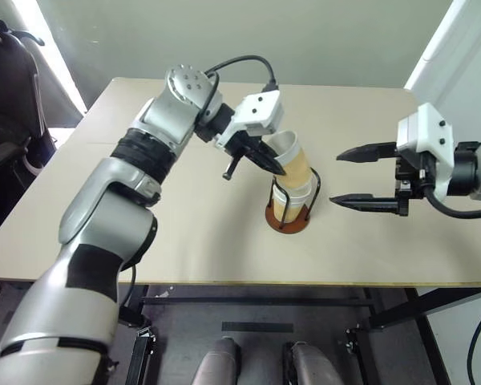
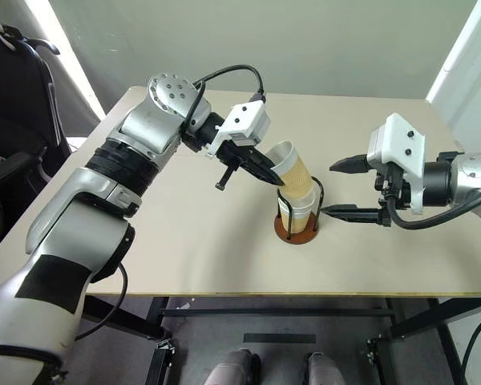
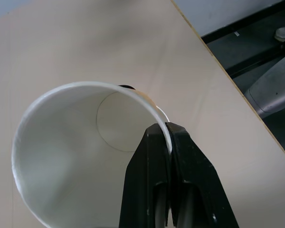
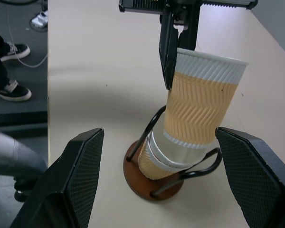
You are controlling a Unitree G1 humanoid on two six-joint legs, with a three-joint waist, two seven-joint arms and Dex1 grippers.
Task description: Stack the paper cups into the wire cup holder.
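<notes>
The wire cup holder (image 1: 289,220), a reddish-brown disc with black wire loops, stands near the middle of the table. Nested paper cups (image 4: 154,156) sit inside it. Another paper cup (image 1: 293,164), pale tan with a white ribbed top, leans tilted above them, its bottom end entering the top cup of the stack. My left gripper (image 1: 276,166) is shut on this cup's rim, one finger inside and one outside, as the left wrist view (image 3: 167,140) shows. My right gripper (image 1: 335,180) hangs open just right of the holder, touching nothing.
The tan table (image 1: 144,241) reaches well beyond the holder on all sides, and its front edge lies some way in front of the holder. A black chair (image 1: 8,96) stands off the table's left end. A person's shoes (image 4: 9,90) rest on the floor beyond the table.
</notes>
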